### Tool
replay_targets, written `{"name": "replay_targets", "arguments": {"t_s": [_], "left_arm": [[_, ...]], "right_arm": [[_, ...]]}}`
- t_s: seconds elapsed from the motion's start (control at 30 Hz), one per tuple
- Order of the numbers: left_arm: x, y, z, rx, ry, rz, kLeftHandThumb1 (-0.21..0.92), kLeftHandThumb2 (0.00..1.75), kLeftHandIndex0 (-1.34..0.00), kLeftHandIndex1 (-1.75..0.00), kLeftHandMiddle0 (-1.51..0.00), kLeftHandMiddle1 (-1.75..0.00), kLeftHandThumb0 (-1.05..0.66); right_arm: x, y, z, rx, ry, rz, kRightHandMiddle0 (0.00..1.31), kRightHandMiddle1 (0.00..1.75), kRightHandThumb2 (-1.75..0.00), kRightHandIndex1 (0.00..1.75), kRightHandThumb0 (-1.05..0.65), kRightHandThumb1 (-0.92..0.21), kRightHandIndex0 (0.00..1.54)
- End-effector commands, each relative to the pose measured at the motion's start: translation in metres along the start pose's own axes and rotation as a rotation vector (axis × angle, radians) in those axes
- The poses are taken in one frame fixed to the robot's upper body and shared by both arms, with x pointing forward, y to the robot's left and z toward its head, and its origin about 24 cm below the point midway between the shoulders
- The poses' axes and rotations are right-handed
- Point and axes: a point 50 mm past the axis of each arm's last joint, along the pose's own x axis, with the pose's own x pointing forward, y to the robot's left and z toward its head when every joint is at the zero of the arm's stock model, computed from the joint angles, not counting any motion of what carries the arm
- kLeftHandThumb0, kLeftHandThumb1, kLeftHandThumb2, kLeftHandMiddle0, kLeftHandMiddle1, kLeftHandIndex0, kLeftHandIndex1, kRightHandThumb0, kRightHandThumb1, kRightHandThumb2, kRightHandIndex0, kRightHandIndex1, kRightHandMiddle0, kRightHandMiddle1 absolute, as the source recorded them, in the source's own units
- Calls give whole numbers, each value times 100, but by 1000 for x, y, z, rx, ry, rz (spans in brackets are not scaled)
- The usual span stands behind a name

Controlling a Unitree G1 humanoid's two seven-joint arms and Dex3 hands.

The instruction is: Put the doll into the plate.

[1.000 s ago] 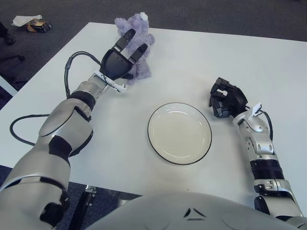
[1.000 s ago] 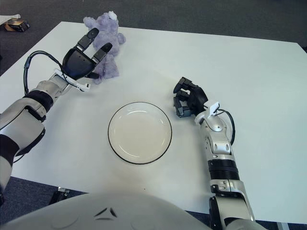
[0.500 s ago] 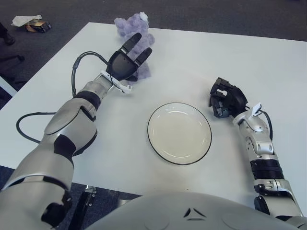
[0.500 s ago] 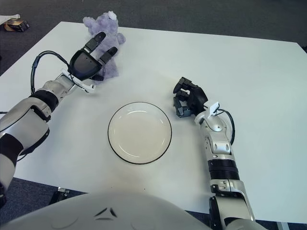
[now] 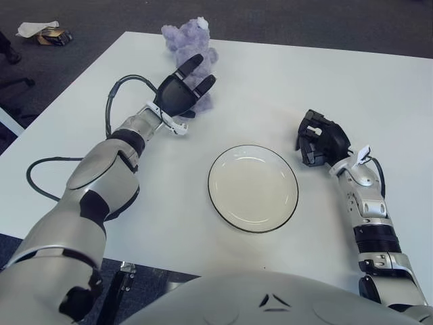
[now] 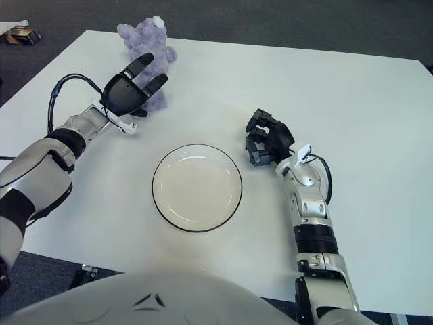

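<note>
Beyond the plate, toward the table's far left corner: the scene hung on the doll.

Landmark: the plate (image 5: 253, 187) lay bare on the white table (image 5: 284, 88), nearest the robot, ready to receive the toy.

Doll: the purple plush doll (image 5: 191, 40) sat well apart from the plate, up and to its left, close to the table's far edge. Its long axis ran from the head at the far edge down toward the plate; whether it faced the robot could not be told.

Left hand: the left hand (image 5: 179, 91) hovered on the plate side of the doll, overlapping its lower body in both views, fingers (image 5: 190, 66) spread apart and pointed up at the toy, holding nothing. Judged as a reach, the splayed fingers were set to wrap the soft body; contact could not be confirmed.

Right hand: the right hand (image 5: 321, 139) showed just right of the plate, fingers curled together on nothing, kept out of the carrying path.

Progress: grasp not yet made; lift and carry to the plate outstanding.
</note>
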Motion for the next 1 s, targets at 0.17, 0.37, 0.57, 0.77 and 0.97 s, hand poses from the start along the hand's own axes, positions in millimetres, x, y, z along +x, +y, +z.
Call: {"name": "replay_targets", "arguments": {"t_s": [0.17, 0.37, 0.57, 0.77, 0.97], "left_arm": [[6, -1, -10, -114, 108, -139, 51, 108, 0, -99, 0, -78, -39], [8, -4, -11, -184, 157, -212, 50, 99, 0, -101, 0, -87, -55], [10, -4, -12, -220, 194, -241, 62, 86, 0, -102, 0, -86, -68], [11, -4, -13, -240, 229, -256, 80, 67, 0, -101, 0, -80, -81], [14, -5, -15, -262, 293, -319, 91, 64, 0, -93, 0, -68, -92]], "right_arm": [[-21, -1, -45, 27, 221, -6, 55, 174, -142, 175, -1, -23, 56], [-21, -2, -44, 19, 227, -1, 55, 174, -142, 175, -1, -24, 56], [-22, -2, -44, 24, 230, -3, 54, 174, -141, 175, -1, -24, 56], [-22, -2, -44, 32, 229, -3, 54, 174, -141, 175, -1, -24, 56], [-22, -2, -45, 27, 228, -5, 55, 174, -141, 175, -1, -24, 56]]}}
